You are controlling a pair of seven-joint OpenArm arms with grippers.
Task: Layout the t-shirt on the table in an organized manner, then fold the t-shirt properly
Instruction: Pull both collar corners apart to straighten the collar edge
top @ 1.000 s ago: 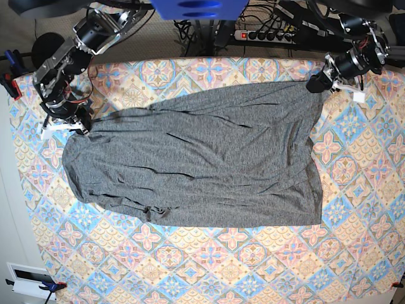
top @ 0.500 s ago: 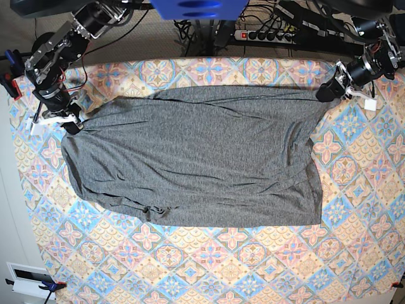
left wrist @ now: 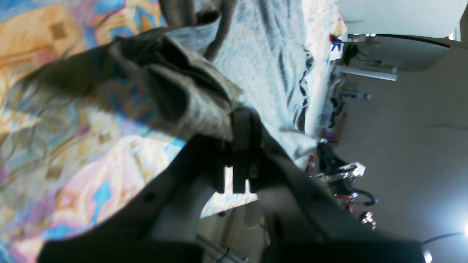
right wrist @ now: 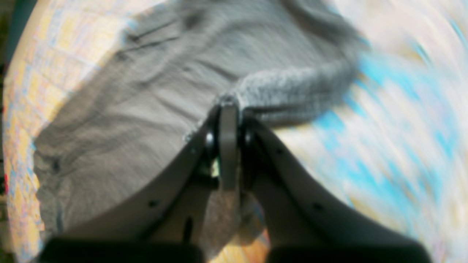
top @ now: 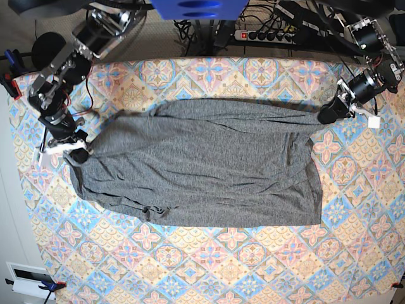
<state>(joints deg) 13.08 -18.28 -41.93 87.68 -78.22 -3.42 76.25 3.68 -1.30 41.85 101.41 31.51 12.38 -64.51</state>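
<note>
While no writing shows, both grippers' jaws are clamped on the t-shirt (top: 202, 164) over the table (top: 253, 266).

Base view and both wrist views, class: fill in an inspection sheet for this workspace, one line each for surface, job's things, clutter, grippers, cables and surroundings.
Surface: table covered by a tile-patterned cloth in blue, pink and cream.
Job's things: grey t-shirt spread wide but wrinkled, its far edge pulled taut between the two arms.
Clutter: nothing seen on the cloth besides the shirt.
Grippers: left gripper shut on one far corner of the shirt; right gripper shut on the opposite end.
Cables: power strip and tangled leads behind the table's far edge.
Surroundings: red clamps at the cloth's edges; blue part overhead.
</note>
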